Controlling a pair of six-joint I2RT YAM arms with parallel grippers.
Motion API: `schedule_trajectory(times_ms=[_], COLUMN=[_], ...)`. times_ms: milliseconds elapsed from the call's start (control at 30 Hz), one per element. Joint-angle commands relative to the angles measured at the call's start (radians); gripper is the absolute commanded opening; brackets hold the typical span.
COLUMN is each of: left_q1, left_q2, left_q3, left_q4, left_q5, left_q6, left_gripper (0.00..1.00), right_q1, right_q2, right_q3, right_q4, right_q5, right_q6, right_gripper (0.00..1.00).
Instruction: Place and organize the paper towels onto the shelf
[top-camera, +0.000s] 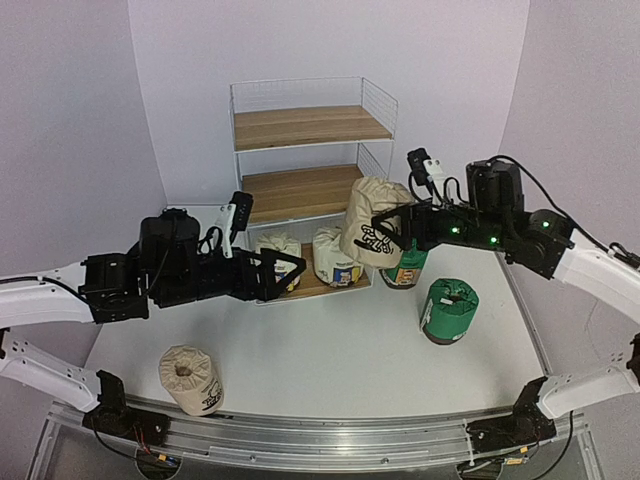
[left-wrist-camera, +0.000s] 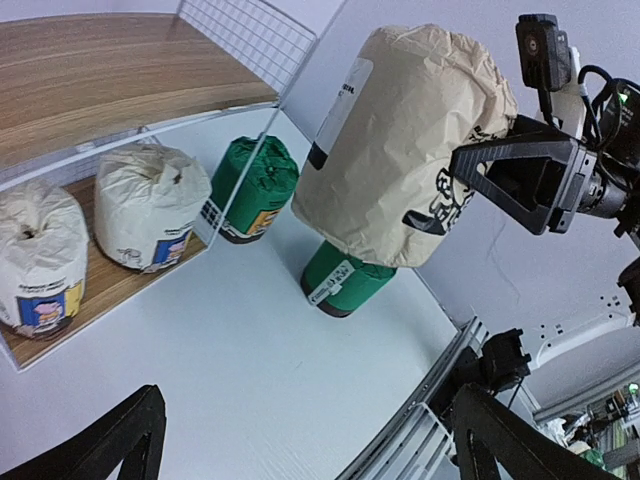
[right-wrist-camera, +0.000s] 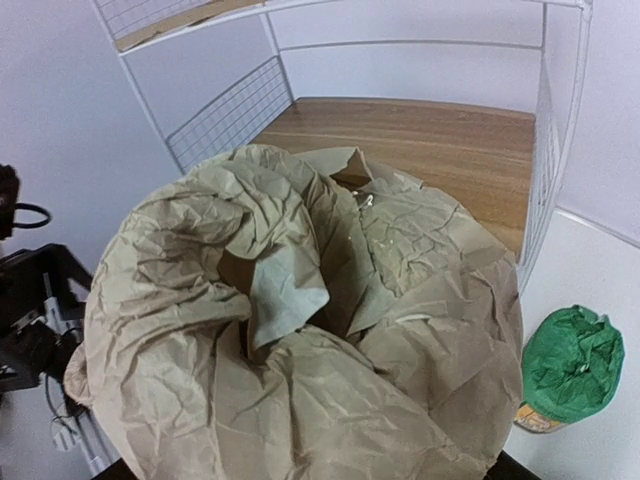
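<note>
Beige roll (top-camera: 372, 228) is aloft and tilted near the worktop's far edge, at the right front of the shelf (top-camera: 310, 125), level with the middle board (right-wrist-camera: 420, 150). Right gripper (top-camera: 388, 232) is clenched on its side.

Likely risks:
- Crumpled wrapper slips.
- Roll clips the wire frame on entry.
- A drop lands on the green roll (top-camera: 405, 272) beneath.

Left gripper (top-camera: 293, 272) is spread wide and empty by the two white rolls (top-camera: 335, 258); the arms could collide.

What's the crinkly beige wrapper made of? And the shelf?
The beige roll's wrapper looks like matte paper, creased and crumpled all over. The shelf boards look like wood, showing brown grain, maybe laminate. The frame looks like white-coated metal wire.
</note>
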Motion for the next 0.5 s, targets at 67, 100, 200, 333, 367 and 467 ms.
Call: schedule_trajectory(times_ms=[67,100,200,333,367,467], left_q1=[0.003,0.003,0.004,0.004,0.004,0.003], left_q2=[-0.116,-0.13,-0.154,-0.171,-0.173,-0.173], left_q3=[-0.044,-0.053,-0.062,-0.065,-0.065,-0.063], left_q4=[-0.139,-0.144,-0.165,-0.195,-0.202,-0.228], left_q5=[-0.181,-0.186,-0.2,-0.217,-0.223,-0.235], left_q6=[-0.091,-0.097,-0.11,-0.12,-0.124,-0.14], left_gripper=[1.0,1.0,1.0,1.0,1.0,1.0], right_q1=[0.011,0.013,0.021,0.025,0.025,0.025], right_q2=[0.101,0.111,0.136,0.17,0.179,0.211], right_q3=[0.039,0.032,0.024,0.043,0.05,0.066], right_q4=[0.314,0.359,0.444,0.486,0.488,0.5], right_q5=[0.201,0.214,0.249,0.271,0.275,0.285], right_q6=[-0.119,-0.135,-0.169,-0.19,-0.192,-0.232], right_gripper=[0.0,0.0,0.0,0.0,0.0,0.0])
